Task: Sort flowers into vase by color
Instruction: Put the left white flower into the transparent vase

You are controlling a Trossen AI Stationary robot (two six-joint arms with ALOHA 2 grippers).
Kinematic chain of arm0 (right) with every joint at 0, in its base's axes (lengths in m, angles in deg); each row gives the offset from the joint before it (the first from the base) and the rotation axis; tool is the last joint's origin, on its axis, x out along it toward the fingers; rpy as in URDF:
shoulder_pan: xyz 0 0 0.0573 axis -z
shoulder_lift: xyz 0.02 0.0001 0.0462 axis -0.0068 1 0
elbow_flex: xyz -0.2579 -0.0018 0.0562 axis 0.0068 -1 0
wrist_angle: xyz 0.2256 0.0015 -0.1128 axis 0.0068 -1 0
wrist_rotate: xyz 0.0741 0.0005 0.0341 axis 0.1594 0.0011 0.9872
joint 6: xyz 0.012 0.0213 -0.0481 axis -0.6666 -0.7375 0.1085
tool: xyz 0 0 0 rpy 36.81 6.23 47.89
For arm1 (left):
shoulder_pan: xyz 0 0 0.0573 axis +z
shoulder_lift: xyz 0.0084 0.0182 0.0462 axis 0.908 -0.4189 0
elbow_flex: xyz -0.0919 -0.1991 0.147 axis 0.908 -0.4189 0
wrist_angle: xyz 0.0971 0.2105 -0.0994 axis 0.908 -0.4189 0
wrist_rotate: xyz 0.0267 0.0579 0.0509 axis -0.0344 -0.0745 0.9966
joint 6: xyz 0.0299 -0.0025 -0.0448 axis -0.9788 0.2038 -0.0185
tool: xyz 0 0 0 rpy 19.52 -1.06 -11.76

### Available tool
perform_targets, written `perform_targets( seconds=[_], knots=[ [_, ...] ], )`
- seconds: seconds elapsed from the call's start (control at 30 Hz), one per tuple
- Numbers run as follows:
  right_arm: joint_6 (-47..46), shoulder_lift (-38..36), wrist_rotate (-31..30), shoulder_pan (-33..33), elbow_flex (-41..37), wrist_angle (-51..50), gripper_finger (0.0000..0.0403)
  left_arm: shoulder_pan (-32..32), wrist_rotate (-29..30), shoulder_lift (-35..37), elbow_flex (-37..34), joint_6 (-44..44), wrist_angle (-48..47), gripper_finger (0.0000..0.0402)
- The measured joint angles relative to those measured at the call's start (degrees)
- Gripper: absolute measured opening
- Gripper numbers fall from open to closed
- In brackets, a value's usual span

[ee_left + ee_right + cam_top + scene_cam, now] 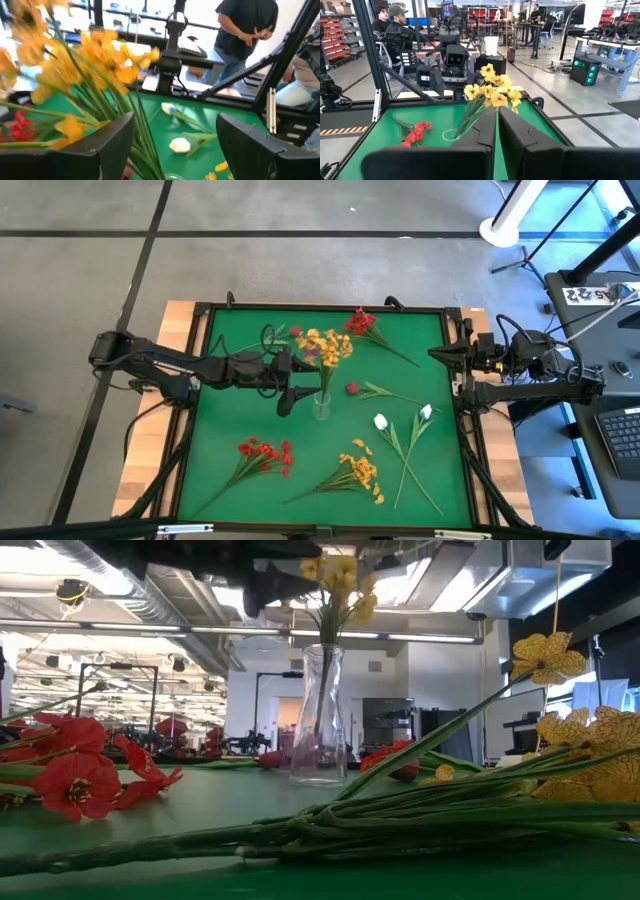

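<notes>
A clear glass vase (320, 406) (320, 720) stands upright mid-table. A yellow-orange bunch (322, 348) (95, 55) (490, 92) has its stems down in the vase. My left gripper (298, 385) (175, 145) is open, level with the stems (145, 130) above the vase mouth; they run between its fingers, close to one finger (112, 145). My right gripper (435, 355) (496, 135) waits shut at the table's right edge. Lying flat on the green mat are red clusters (265, 452) (360, 320), another yellow bunch (360, 472), two white tulips (380, 421) (426, 412) and a maroon bud (352, 388). My left gripper stands open around the yellow bunch's stems (145, 130), coming level from the table's left. The stems pass right beside one finger (112, 145). Whether that finger touches them, I cannot tell. The bunch stands in the vase.
The green mat sits inside a raised black frame (200, 380). Loose flowers lie across the near half and the far right. In the low view, red blooms (80, 780) and long stems (330, 830) lie close to the camera. People stand beyond the table (245, 30) (395, 25).
</notes>
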Motion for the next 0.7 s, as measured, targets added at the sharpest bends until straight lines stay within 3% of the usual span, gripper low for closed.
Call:
perform_targets(
  seconds=[0.53,0.7],
  knots=[
    [-2.0,0.2,0.1,0.0,0.0,0.3,0.0023,-11.9,17.4,24.4,0.0,-1.1,-22.0,0.0272],
    [-3.2,4.1,0.1,0.0,0.7,-1.6,0.0023,-16.1,22.7,28.1,0.0,0.7,-29.6,0.0272]
  ],
)
